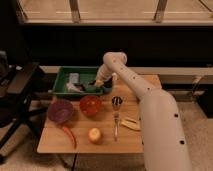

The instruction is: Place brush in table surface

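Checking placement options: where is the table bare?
Bare: table surface front-left corner, bordered by purple bowl and chili; also back-right corner beside the arm. Crowded around red bowl and utensil. Gripper is in the green tray.

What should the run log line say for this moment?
phase: grasp | tool: shut, low in green tray | brush: in tray at tool, hold unclear | table surface: brush not yet placed

The arm (150, 107) is a thick, smooth, off-white tube of rounded segments with a bulbous joint on top and small dark dots on its broad lower casing. Its yellowish claw (100, 83), pinched together, sits over the green tray (57, 85).
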`<state>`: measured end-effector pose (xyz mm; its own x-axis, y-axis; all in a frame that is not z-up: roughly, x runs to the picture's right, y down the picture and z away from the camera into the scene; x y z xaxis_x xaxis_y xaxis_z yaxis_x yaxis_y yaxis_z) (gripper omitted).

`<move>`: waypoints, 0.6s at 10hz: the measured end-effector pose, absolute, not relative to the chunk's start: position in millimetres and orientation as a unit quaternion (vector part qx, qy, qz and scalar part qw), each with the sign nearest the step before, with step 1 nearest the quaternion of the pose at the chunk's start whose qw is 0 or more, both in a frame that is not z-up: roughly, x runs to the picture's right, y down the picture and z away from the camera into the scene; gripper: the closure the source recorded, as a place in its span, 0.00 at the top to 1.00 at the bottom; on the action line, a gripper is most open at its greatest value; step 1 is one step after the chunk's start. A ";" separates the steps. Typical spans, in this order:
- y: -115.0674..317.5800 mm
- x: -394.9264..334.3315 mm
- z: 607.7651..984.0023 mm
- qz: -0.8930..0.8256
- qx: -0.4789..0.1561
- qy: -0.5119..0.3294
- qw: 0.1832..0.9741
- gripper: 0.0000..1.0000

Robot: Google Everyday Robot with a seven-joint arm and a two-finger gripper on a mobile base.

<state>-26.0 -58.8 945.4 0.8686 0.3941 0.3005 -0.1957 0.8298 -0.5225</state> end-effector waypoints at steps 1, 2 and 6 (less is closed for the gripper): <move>-72.8 -16.3 933.2 0.180 -0.240 -0.212 0.930 0.00; -82.9 -6.9 923.3 0.195 -0.234 -0.216 0.928 0.00; -105.3 54.9 876.7 0.253 -0.202 -0.201 0.925 0.00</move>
<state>54.9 -105.3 876.7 0.7914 0.5492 0.2684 -0.3868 0.7900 -0.4757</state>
